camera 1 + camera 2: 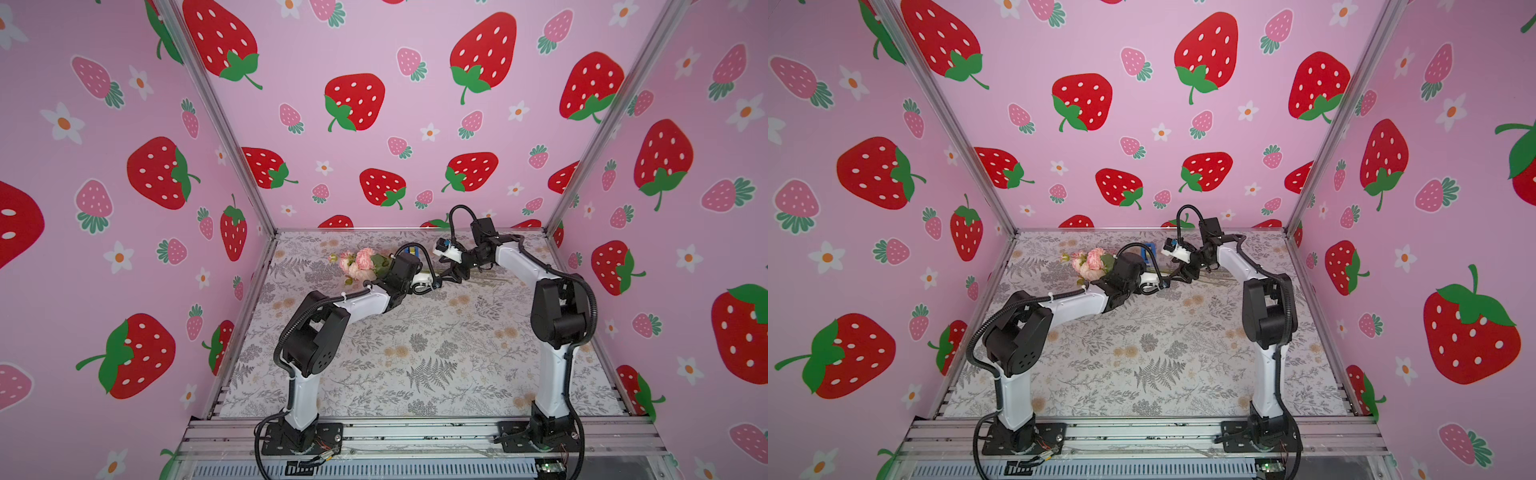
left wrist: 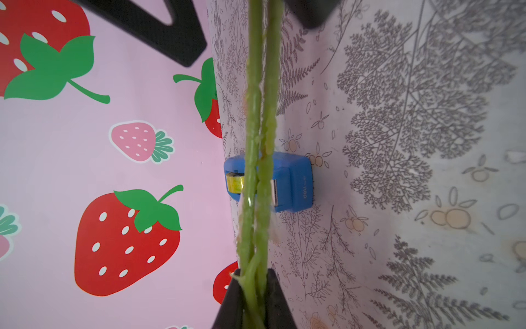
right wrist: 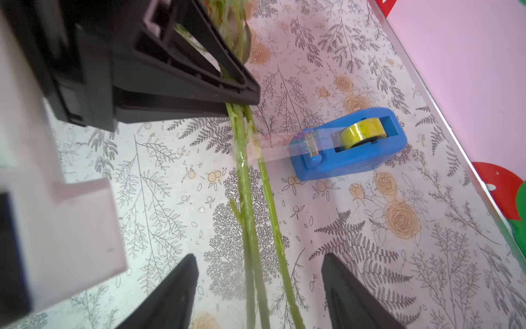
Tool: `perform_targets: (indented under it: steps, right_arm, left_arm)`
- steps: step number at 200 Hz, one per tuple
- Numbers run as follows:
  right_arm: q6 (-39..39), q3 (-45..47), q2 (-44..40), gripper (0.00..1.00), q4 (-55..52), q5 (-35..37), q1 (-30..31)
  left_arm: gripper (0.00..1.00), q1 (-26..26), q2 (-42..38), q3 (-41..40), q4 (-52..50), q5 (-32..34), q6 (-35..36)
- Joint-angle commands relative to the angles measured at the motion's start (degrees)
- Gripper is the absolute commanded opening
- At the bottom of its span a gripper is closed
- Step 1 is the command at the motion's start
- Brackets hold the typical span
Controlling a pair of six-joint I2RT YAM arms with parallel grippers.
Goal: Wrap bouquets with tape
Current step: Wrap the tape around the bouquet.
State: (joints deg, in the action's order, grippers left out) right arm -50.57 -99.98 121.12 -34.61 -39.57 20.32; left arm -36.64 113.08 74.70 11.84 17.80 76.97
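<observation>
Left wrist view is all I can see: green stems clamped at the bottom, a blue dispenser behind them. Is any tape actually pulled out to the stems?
Observer: Yes. The right wrist view shows a clear tape strip running from the dispenser to the stems.
Operator: Where are the right fingers?
Observer: The right fingers stand wide apart on either side of the stems, not gripping them.
Operator: And the blooms?
Observer: In both top views the pink flower heads stick out beyond the left arm's wrist.
</observation>
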Motion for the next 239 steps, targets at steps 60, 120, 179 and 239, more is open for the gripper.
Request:
perform_targets:
  steps: [60,120,179,239]
  right_arm:
    - [-0.66,-2.9,4.9,0.4,2.0,3.17,1.39]
    - [-6.26,-1.05,3.31,0.0,5.34,2.37,2.26]
    - [-12.7,11.7,-3.86,0.0,19.53,7.46,5.05]
    - [-13.59,27.89,-12.31,0.0,45.26,12.07,7.83]
  left_arm:
    - [0.0,-1.48,-1.85,1.0,-2.13,-2.18,1.08]
    - [0.01,-1.28,-4.02,3.45,-13.44,-7.62,-4.73]
    - [0.62,1.35,-14.8,-1.42,-28.1,-17.88,-13.86]
    - [0.65,8.43,-20.95,2.64,-41.24,-31.4,-22.29]
